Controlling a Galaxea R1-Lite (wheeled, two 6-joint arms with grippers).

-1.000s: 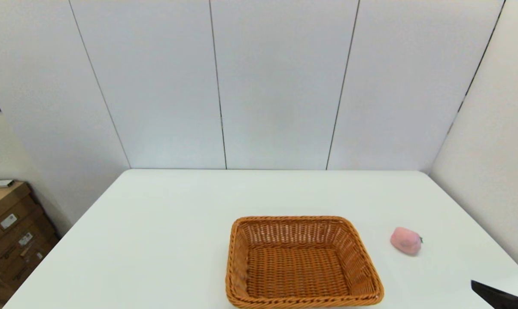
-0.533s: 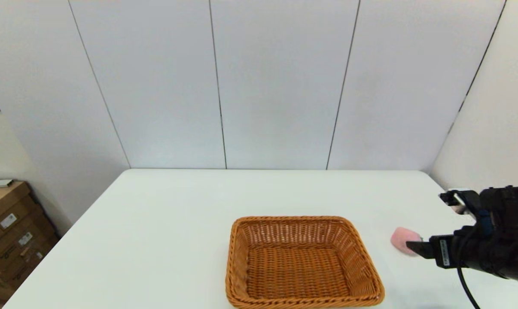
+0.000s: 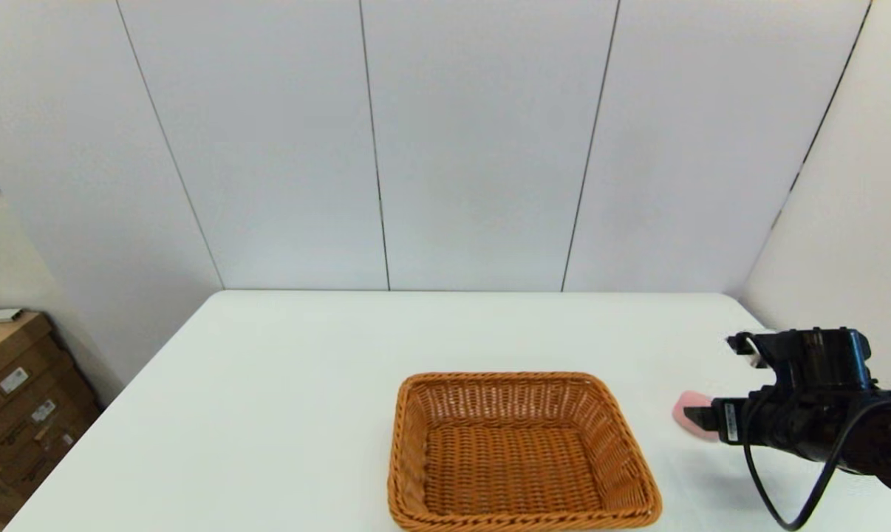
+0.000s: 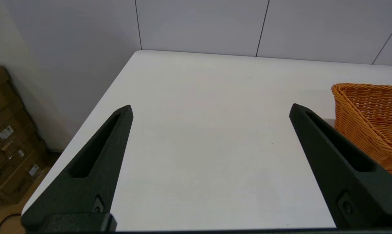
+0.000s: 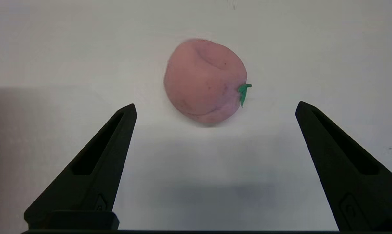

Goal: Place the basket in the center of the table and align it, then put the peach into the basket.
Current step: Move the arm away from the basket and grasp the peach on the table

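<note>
The right tool [image 5: 215,107] hangs wide open just above the peach [image 5: 205,81], which lies on the table [image 3: 490,332] right of the basket [image 3: 519,451], so an off-centre closing can push the round fruit away, while the left tool [image 4: 210,109] waits open at the left.
</note>
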